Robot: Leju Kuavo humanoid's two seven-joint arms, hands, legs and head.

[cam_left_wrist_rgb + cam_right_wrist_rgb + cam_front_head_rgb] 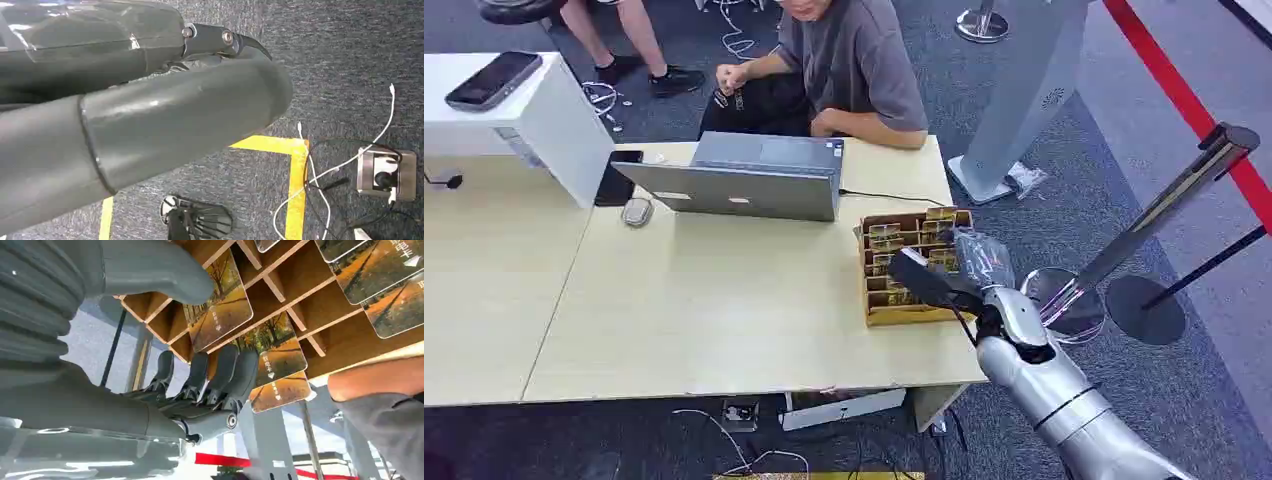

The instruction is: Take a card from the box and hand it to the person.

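At the lower right of the head view the right hand (944,280) hangs over the wooden box (876,312), which sits on the right end of the table (724,320), just right of centre in the frame. In the right wrist view the thumb (165,270) sits at the upper left and the fingers (220,375) stand in a row at centre, close together, with a card (220,310) lying in the gap between thumb and fingers; nothing looks pinched, so the hand reads as open and empty, though whether any fingertip touches a card I cannot tell. The cards stand tilted in narrow slots divided by thin wooden slats, close to one another. The main risk, as I judge it, is that the closing fingers catch a slat or two neighbouring cards at once, so that the hand drags the light box along the table or pulls out a second card that falls. A glossy card face could also slip from a shallow pinch. The box lies near the table's right edge, so a sideways shove could tip it off. The person (854,70) sits at the upper centre behind the laptop (744,180), which a low handover sweep might strike. The left hand (150,125) hangs above the carpet; its fingers are hidden, so its state I cannot tell.
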